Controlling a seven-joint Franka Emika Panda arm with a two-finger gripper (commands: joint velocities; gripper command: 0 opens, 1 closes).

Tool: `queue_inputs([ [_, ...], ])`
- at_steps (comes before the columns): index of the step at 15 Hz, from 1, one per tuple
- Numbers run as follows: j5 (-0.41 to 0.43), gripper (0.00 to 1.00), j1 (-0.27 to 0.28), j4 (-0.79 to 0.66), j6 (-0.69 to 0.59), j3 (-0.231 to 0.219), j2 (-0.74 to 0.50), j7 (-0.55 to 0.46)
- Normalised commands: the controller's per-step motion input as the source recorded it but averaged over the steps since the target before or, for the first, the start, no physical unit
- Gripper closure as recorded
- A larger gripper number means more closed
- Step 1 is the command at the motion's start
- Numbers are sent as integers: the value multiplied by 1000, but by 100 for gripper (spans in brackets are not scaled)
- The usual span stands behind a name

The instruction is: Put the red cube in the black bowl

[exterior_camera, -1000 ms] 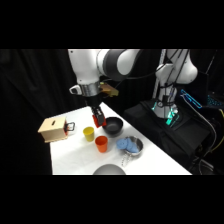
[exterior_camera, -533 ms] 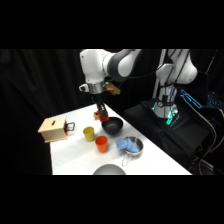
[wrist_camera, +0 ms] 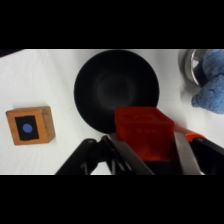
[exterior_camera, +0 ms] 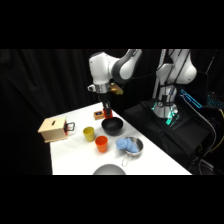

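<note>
1. The arm's two-finger gripper [wrist_camera: 145, 150] is clamped on the small bright red cube [wrist_camera: 142, 131]; in the wrist view the two fingers press against opposite side faces, so the block rides high and clear of the table.
2. The red cube hangs in the air, not yet in any container. Seen from the wrist, it overlaps the near rim of the round matte black bowl [wrist_camera: 116, 89], which suggests the carry is close to the drop point but not yet centred.
3. In the side view the gripper [exterior_camera: 106, 111] hangs just above and slightly behind the black bowl [exterior_camera: 112, 126], probably held high so that the block clears the rim.
4. The bowl's hollow looks bare, ready to receive the block.
5. Beside the bowl lies a flat wooden block with a black square and blue dot [wrist_camera: 30, 126], apart from the bowl.
6. On the other side stands a shiny metal bowl holding something blue [wrist_camera: 207, 75], near enough that the release should fall over the black bowl's middle.
</note>
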Motion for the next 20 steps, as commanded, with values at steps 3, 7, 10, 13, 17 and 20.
queue_inputs([
  [3, 23, 74, -42, -374, 364, -16, -225, 8],
  [7, 39, 74, -50, -283, 459, -28, -81, -3],
  [10, 60, 74, -35, -165, 368, -20, 29, 0],
  [13, 119, 74, -16, -78, 354, 10, 111, -43],
  [17, 97, 24, -1, 1, 258, 12, 138, -14],
  [20, 124, 8, -13, 24, 162, 26, 72, -49],
])
